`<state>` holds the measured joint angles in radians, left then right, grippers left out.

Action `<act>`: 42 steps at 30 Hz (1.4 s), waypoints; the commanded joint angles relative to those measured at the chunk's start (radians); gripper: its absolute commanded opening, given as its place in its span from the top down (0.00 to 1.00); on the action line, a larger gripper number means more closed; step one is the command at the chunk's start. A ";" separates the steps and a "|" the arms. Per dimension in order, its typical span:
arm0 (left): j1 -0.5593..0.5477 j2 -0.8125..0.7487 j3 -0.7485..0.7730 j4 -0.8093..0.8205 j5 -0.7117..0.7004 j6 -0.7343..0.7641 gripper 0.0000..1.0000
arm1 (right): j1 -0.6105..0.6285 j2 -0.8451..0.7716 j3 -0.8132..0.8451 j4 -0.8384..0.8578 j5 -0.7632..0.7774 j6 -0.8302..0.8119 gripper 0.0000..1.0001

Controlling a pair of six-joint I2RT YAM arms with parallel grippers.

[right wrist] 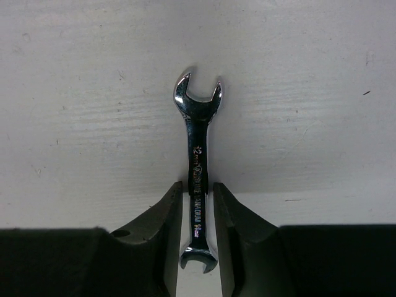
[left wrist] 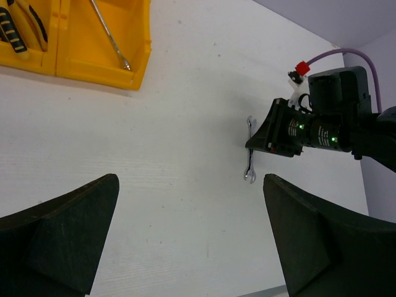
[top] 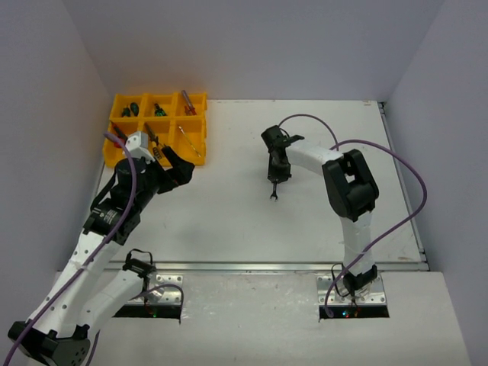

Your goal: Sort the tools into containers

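At the upper left of the overhead view sits the yellow tray (top: 205,114), with screwdrivers and other tools already in its compartments. A slim silver tool (left wrist: 110,34) lies alone in the compartment nearest the open surface (top: 229,221). Just below the tray's right corner your left claw (left wrist: 190,178) hangs spread wide and holds nothing.

Move to the centre of the frame. The wrench (right wrist: 197,154) lies flat on the surface, well apart from the tray, its length running up and down the picture. Your right claw (right wrist: 197,185) is down over it, one finger on each side of the shank near its middle, drawn in narrow. Whether the pads are actually pressing on the steel, you cannot tell from here.

Treat the wrench as stiff, fairly light and slick: it is thin polished metal lying flush, so nothing gives and little sticks up to catch. You're taking it near the middle of the shank, so I'd expect it to stay roughly balanced on the lift. A hold nearer one end would balance worse. With this one, squeeze firmly and lift slowly. A drop shouldn't hurt it, but it may slide.
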<state>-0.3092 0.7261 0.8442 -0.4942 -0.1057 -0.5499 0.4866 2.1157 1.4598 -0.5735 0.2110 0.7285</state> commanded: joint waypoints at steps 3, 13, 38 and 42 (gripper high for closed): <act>-0.002 -0.005 -0.016 0.053 0.021 0.015 0.00 | 0.005 0.050 -0.069 0.034 -0.045 -0.017 0.87; -0.002 0.157 -0.157 0.320 0.264 -0.054 0.00 | 0.080 -0.188 -0.246 0.172 -0.018 -0.110 1.00; -0.170 0.640 -0.306 1.320 0.561 -0.436 0.30 | 0.332 -0.773 -0.466 0.414 -0.178 -0.219 1.00; -0.184 0.682 -0.281 1.305 0.552 -0.434 0.70 | 0.344 -0.785 -0.463 0.417 -0.180 -0.212 1.00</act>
<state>-0.4707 1.3670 0.5041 0.7467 0.4713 -0.9841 0.8051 1.3678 0.9737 -0.2117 0.0505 0.5193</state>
